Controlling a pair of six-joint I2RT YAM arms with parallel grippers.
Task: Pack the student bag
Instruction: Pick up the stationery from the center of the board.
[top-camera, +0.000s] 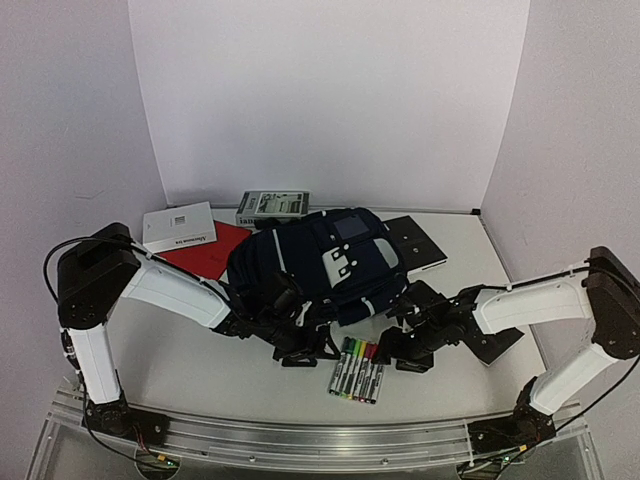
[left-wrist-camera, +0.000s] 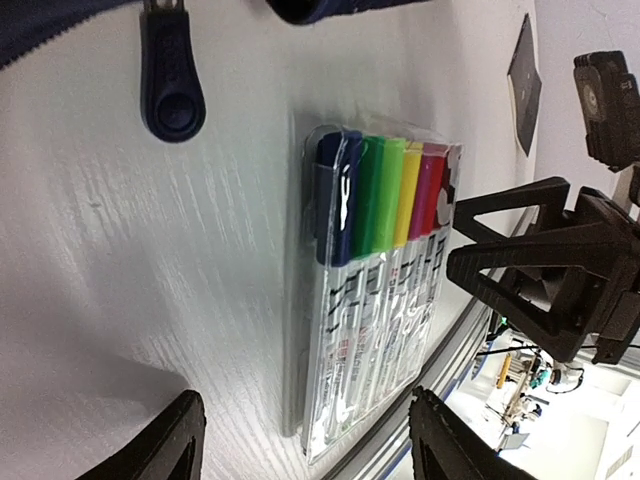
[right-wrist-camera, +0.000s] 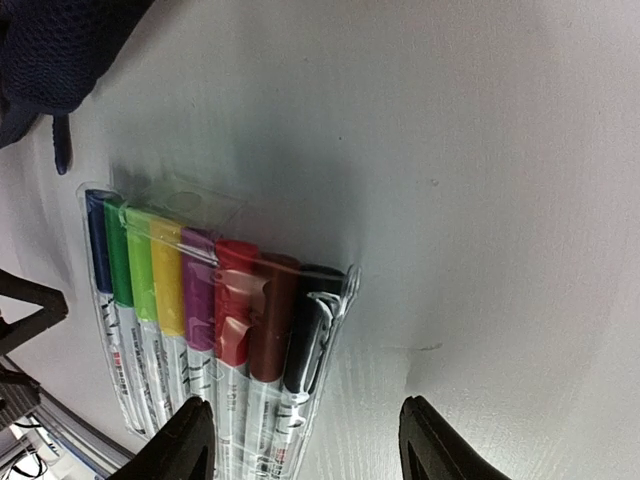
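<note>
White tabletop (top-camera: 200, 370), lower centre: left gripper (left-wrist-camera: 310, 435), right gripper (right-wrist-camera: 305, 435) both wide, empty, crowding one marker pack (top-camera: 357, 370), risking collision.

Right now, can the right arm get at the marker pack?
Probably yes: the right gripper is open right at the marker pack, with nothing between them. The left gripper, also open, crowds the same pack.

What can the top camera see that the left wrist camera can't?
Only the top camera shows the whole student bag, plus the white book and the red folder beside it. Only the left wrist camera shows a dark blue zipper pull up close. Both show the marker pack.
</note>
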